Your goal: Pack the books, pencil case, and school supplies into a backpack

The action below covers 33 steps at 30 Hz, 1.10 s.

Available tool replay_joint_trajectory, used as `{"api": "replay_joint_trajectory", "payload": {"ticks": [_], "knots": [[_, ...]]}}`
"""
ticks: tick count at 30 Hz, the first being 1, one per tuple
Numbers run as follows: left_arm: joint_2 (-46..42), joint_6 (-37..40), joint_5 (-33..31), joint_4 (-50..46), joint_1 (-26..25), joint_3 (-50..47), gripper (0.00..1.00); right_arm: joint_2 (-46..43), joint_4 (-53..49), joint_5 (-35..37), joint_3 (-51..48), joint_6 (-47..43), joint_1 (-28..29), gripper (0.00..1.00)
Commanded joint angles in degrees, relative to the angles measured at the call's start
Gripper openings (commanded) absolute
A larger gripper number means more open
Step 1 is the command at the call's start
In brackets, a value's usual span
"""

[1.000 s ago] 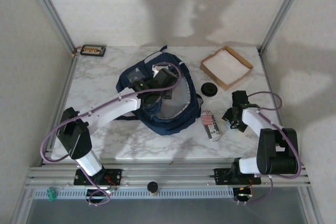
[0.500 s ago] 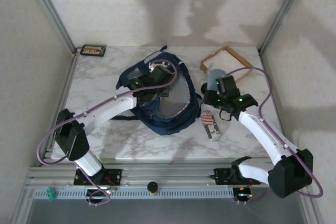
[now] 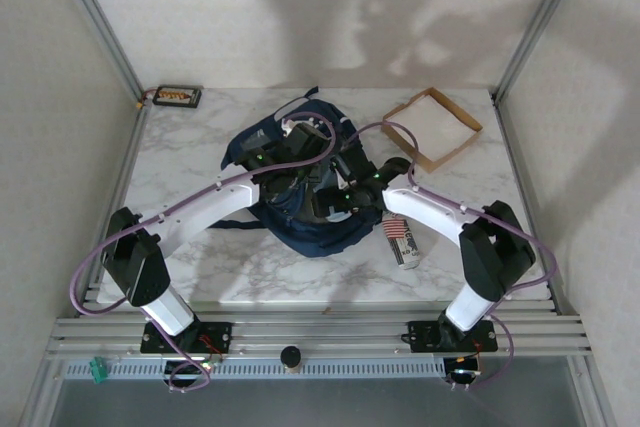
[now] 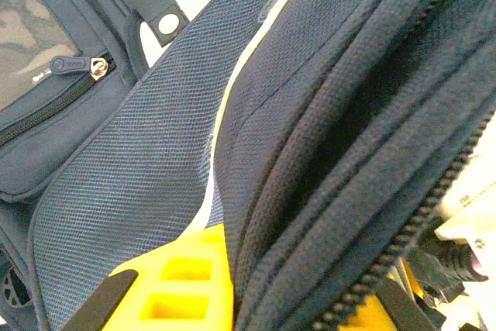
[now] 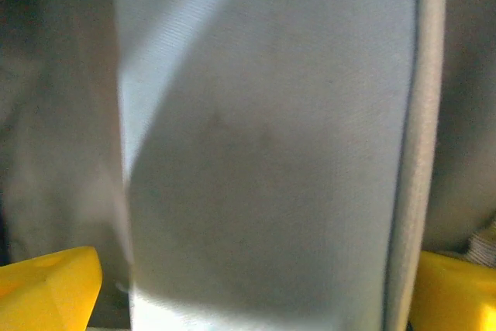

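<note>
The navy backpack (image 3: 300,232) lies in the middle of the table. My left gripper (image 3: 292,162) is shut on a fold of its zipper edge, and navy fabric (image 4: 325,153) is pinched between the yellow fingers (image 4: 186,284). My right gripper (image 3: 336,195) reaches into the backpack's mouth from the right. It stands open, its yellow fingertips (image 5: 46,284) wide apart. A pale grey fabric pencil case (image 5: 263,129) lies between them. The books are out of view.
A shallow cardboard tray (image 3: 458,147) stands at the back right. A white tube with a red label (image 3: 402,239) lies right of the backpack. A black round object (image 3: 397,164) sits near the tray. A small black case (image 3: 176,96) is at the back left corner.
The right arm swung from the tray, carrying the pale case, left to the backpack's mouth, and its fingers spread wider. The left gripper stayed shut on the backpack.
</note>
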Motion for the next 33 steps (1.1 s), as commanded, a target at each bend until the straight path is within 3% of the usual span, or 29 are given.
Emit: {"api": "replay_joint_trajectory", "payload": {"ticks": [1, 7, 11, 15, 18, 20, 24, 26, 29, 33], "knots": [[-3.2, -2.1, -1.3, 3.8, 0.7, 3.0, 0.00, -5.1, 5.5, -7.9, -0.7, 2.2, -1.8, 0.99], [-2.9, -2.0, 0.0, 4.1, 0.7, 3.4, 0.00, -9.7, 8.8, -20.1, -10.8, 5.2, -9.0, 0.85], [-2.3, -2.3, 0.9, 4.2, 0.7, 3.4, 0.00, -6.2, 7.8, -18.5, -7.5, 2.7, -12.9, 0.85], [-2.0, -2.7, 1.6, 3.8, 0.7, 3.4, 0.00, 1.3, 8.6, -22.3, -1.6, 0.7, -12.4, 0.81], [-1.9, -3.0, 2.8, 4.4, 0.6, 3.6, 0.00, 6.1, 8.0, -17.6, 1.7, 3.1, -13.1, 0.75], [-1.6, -3.3, 3.6, 4.5, 0.6, 4.0, 0.00, 8.7, 9.4, -18.9, 3.7, 3.1, -13.2, 0.71], [-1.2, -3.9, 3.2, 3.9, 0.7, 5.0, 0.00, 10.6, 15.5, -26.4, 4.1, 5.0, -13.0, 0.53], [-1.3, -4.7, 2.6, 3.6, 0.6, 5.1, 0.00, 8.7, 18.6, -25.9, 3.1, 8.3, -13.4, 0.38], [-1.8, -6.7, 3.6, 3.7, 0.6, 5.1, 0.00, 4.8, 28.0, -25.7, -1.0, 17.2, -13.7, 0.24], [-1.3, -8.5, 4.1, 3.4, 0.4, 5.9, 0.00, 2.6, 36.6, -25.6, -4.7, 26.5, -13.3, 0.17]]}}
